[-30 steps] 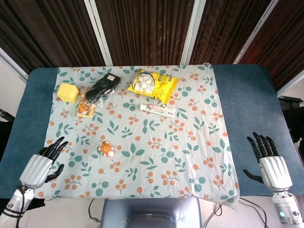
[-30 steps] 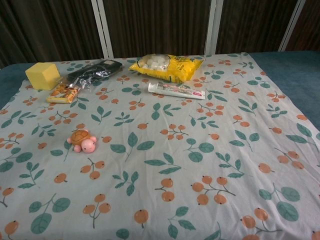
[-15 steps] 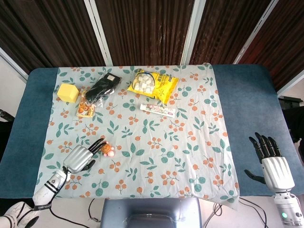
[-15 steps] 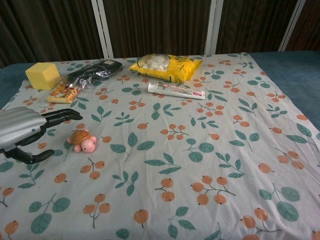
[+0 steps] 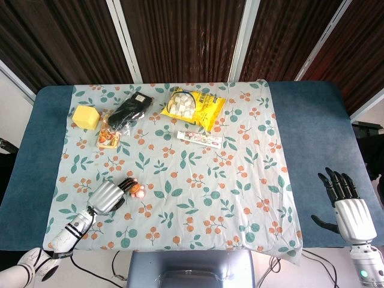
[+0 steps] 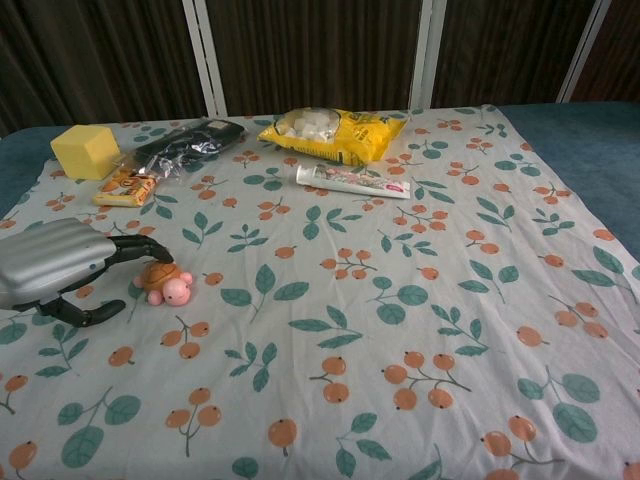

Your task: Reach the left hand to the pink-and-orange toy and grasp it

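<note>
Left hand (image 5: pixel 108 196), silver back with black fingers, lies low over the floral tablecloth (image 5: pixel 198 180) at the near left, wrist toward the table edge. Its fingers (image 6: pixel 140 248) reach forward over the pink-and-orange toy (image 6: pixel 166 283); the thumb (image 6: pixel 80 315) sits apart lower down. Fingers are spread and not closed on the toy; whether the fingertips touch its shell cannot be told.

Yellow snack bag (image 5: pixel 193 108) lies flat at the far centre, white pieces showing through its clear window. A black packet (image 5: pixel 128 112) lies left of it, contents not readable.

The toy is a small turtle: orange-brown domed shell, pink head and feet, upright on the cloth just beside the left fingertips, at the near left of the table.

Right hand (image 5: pixel 347 207) hangs at the near right, over the blue table (image 5: pixel 312 132) beyond the cloth's edge, fingers apart and extended, thumb out to the side, holding nothing. It shows in the head view only.

Also on the cloth: yellow cube (image 5: pixel 86 117), small orange snack pack (image 5: pixel 108 139), toothpaste tube (image 5: pixel 200 138).
</note>
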You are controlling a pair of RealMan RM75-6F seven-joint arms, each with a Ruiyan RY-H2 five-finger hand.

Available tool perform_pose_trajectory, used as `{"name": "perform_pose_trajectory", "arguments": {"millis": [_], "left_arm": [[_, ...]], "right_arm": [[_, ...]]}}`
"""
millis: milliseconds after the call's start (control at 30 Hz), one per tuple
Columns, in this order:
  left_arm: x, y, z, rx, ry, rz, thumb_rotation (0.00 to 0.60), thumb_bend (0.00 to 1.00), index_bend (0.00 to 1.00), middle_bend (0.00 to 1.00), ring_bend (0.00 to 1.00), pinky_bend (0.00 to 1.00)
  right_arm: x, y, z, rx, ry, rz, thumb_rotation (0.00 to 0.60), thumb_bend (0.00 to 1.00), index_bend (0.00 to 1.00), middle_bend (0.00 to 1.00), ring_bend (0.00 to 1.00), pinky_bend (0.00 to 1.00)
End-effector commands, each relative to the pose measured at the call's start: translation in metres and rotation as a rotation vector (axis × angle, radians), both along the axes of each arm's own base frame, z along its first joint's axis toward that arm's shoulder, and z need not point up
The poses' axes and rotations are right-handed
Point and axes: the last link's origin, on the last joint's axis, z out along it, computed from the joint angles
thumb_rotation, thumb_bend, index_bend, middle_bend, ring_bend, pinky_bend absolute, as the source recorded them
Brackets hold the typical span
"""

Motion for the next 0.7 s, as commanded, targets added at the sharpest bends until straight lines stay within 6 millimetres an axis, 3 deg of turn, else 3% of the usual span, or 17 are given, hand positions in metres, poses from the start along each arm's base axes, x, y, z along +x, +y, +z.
{"name": "perform_pose_trajectory", "arguments": {"millis": [33, 267, 367, 633, 700], "left_arm": [[0.0, 0.002, -0.001, -0.001, 0.001, -0.003, 0.6, 0.43, 0.28, 0.24, 0.82, 1.0], [0.003, 0.003, -0.005, -0.012, -0.011, -0.013, 0.6, 0.43, 0.32, 0.26, 0.82, 1.0], [0.004, 0.004, -0.007, -0.01, -0.025, -0.018, 0.6, 0.43, 0.38, 0.32, 0.84, 1.0], [0.005, 0.007, -0.013, -0.009, -0.055, -0.027, 0.6, 0.43, 0.64, 0.73, 0.9, 1.0], [0.006, 0.006, -0.014, -0.005, -0.072, -0.032, 0.6, 0.44, 0.7, 0.79, 0.91, 1.0]], "right_arm": [[0.0, 0.0, 0.0, 0.004, 0.0, -0.004, 0.6, 0.14, 0.0, 0.0, 0.0, 0.0], [0.0, 0.0, 0.0, 0.007, -0.004, -0.005, 0.6, 0.14, 0.0, 0.0, 0.0, 0.0], [0.0, 0.001, 0.001, 0.005, -0.005, -0.005, 0.6, 0.14, 0.0, 0.0, 0.0, 0.0], [0.0, 0.001, 0.001, 0.005, -0.005, -0.007, 0.6, 0.14, 0.0, 0.0, 0.0, 0.0], [0.0, 0.001, 0.002, 0.006, -0.006, -0.007, 0.6, 0.14, 0.0, 0.0, 0.0, 0.0]]}}
